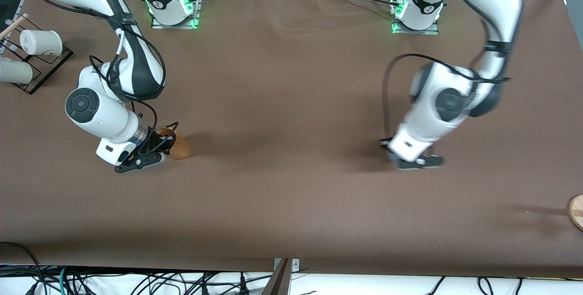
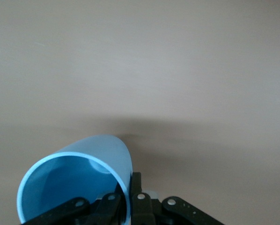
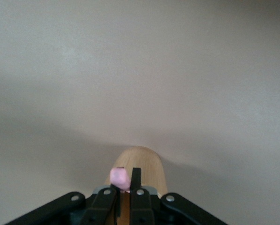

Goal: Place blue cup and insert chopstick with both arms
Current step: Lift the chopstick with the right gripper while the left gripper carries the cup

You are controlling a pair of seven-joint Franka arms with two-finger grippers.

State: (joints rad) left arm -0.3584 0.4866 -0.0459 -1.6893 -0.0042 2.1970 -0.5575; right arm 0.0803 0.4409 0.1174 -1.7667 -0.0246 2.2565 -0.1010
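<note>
My left gripper [image 2: 130,199] is shut on the wall of the light-blue cup [image 2: 79,180]. One finger is inside the rim and one outside, and the cup's open mouth faces the wrist camera. In the front view this gripper [image 1: 416,162] is low over bare table toward the left arm's end, and the hand mostly hides the cup. My right gripper [image 3: 126,180] is shut on the pink chopstick [image 3: 119,177], whose end shows between the fingers. In the front view this gripper [image 1: 139,160] is right beside the orange-brown cup [image 1: 177,145], which also shows in the right wrist view [image 3: 147,166].
A black rack [image 1: 45,65] with white cups [image 1: 41,42] and a pale wooden rod [image 1: 13,25] stands at the right arm's end. A round wooden piece [image 1: 576,211] lies at the table's edge at the left arm's end. Brown table [image 1: 291,149] lies between the two grippers.
</note>
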